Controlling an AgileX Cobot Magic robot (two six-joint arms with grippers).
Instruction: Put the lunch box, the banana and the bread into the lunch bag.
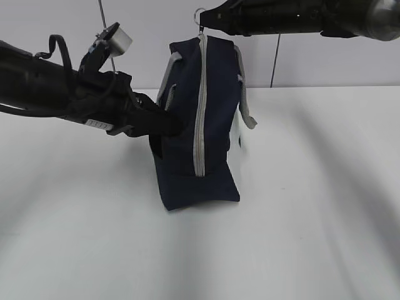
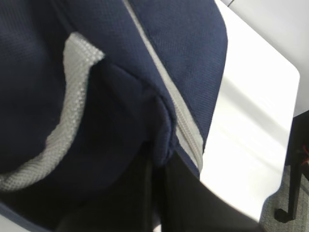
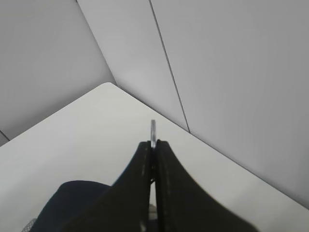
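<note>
Standing upright on the white counter (image 1: pixel 300 237) between my two arms is the navy fabric lunch bag (image 1: pixel 215 125), its pale grey zipper (image 1: pixel 200 106) running from the top edge down the side that faces the exterior camera.

My right jaws (image 1: pixel 204 19) hang at the very top of the bag, reaching in from the right, and they are pressed together on the small silver metal ring of the zipper pull (image 3: pixel 153 133). In my right wrist view the two black fingers (image 3: pixel 166 188) meet with only a thin slit between them, the ring sticking out just past their tips and the dark cloth of the bag showing below them.

My left jaws (image 1: pixel 172 125) come in from the left at mid height and are closed nearly all the way against the bag's left side, apparently pinching a fold of the navy cloth; the tips are buried in the fabric, so I cannot see exactly what they hold. Just beyond them, in my left wrist view, lies a grey woven webbing handle (image 2: pixel 72 111) looping across the cloth, with the zipper tape passing to its right.

I cannot see the lunch box, the banana or the bread from any of my views.
</note>
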